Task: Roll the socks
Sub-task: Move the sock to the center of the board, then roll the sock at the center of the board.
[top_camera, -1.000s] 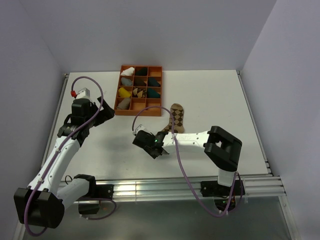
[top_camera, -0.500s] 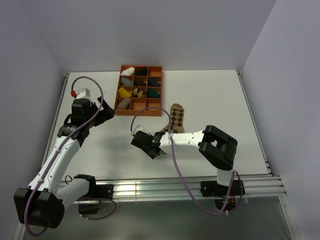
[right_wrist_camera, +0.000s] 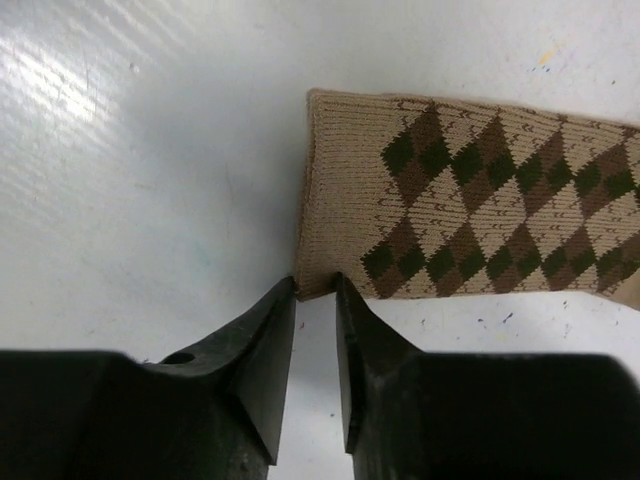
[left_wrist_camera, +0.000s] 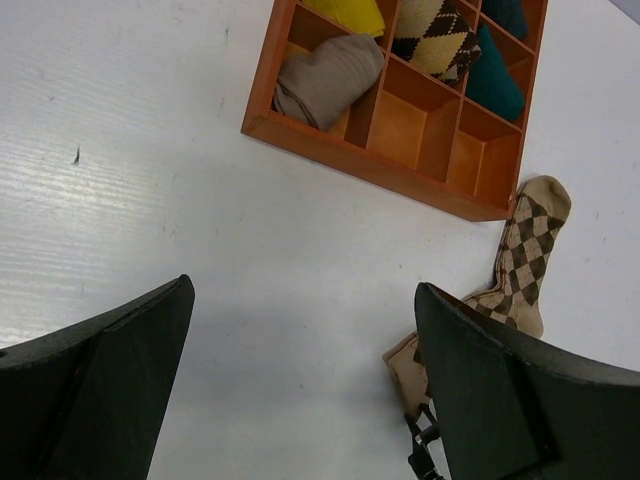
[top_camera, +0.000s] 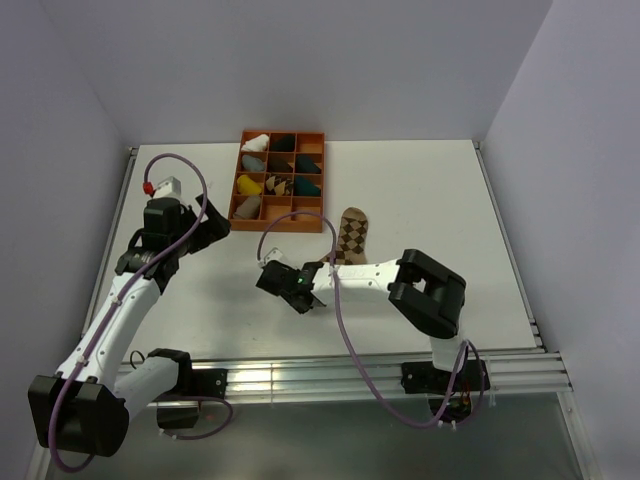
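A tan and dark-brown argyle sock [top_camera: 352,235] lies flat on the white table, toe toward the tray. My right gripper [top_camera: 316,274] sits low at its cuff end. In the right wrist view the jaws [right_wrist_camera: 316,282] stand narrowly apart, tips straddling the near corner of the sock's [right_wrist_camera: 470,210] plain tan cuff, with bare table showing between the fingers. My left gripper [top_camera: 215,225] hovers wide open left of the tray, holding nothing. Its view [left_wrist_camera: 305,290] shows the sock [left_wrist_camera: 525,250] to the right, partly behind the right finger.
An orange divided tray [top_camera: 280,222] stands at the back centre, holding several rolled sock bundles: white, black, teal, yellow, grey and an argyle one [left_wrist_camera: 435,35]. Two of its front cells [left_wrist_camera: 400,130] hold nothing. The right arm's purple cable [top_camera: 340,310] loops over the table.
My right gripper has slid a little left along the table and its jaws have narrowed around the cuff corner. The left arm and the sock have stayed put.
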You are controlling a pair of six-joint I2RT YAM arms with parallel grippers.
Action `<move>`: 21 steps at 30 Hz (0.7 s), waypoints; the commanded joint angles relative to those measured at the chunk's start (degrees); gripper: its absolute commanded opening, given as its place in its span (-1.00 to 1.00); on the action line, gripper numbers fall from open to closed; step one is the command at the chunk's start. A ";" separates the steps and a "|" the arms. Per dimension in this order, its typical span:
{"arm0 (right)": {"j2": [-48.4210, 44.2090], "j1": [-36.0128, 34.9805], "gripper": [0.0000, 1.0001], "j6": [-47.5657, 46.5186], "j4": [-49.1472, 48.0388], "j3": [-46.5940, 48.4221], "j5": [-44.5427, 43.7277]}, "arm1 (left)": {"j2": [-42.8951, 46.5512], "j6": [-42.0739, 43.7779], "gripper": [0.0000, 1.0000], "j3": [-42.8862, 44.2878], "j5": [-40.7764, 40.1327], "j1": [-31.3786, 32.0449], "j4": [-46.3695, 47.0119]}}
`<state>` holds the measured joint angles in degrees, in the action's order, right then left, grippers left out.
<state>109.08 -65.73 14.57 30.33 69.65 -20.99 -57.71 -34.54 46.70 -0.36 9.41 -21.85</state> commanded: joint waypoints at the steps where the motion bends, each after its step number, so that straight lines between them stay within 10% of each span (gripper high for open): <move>1: 5.70 0.43 -0.43 2.74 3.42 -1.18 0.87 | 0.23 0.27 0.95 -0.55 1.50 -0.27 1.89; 9: 5.19 0.69 -0.97 3.01 0.80 -2.49 2.79 | -0.03 -0.08 0.95 -0.82 2.64 -0.27 2.42; 21: -8.44 11.41 -1.00 4.94 -17.55 -13.91 29.92 | 0.15 -5.96 0.88 -5.20 11.43 1.22 6.55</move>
<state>101.67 -56.84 17.10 18.09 59.79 -4.08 -57.91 -37.32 42.92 7.07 9.72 -19.14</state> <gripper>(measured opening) 0.020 0.945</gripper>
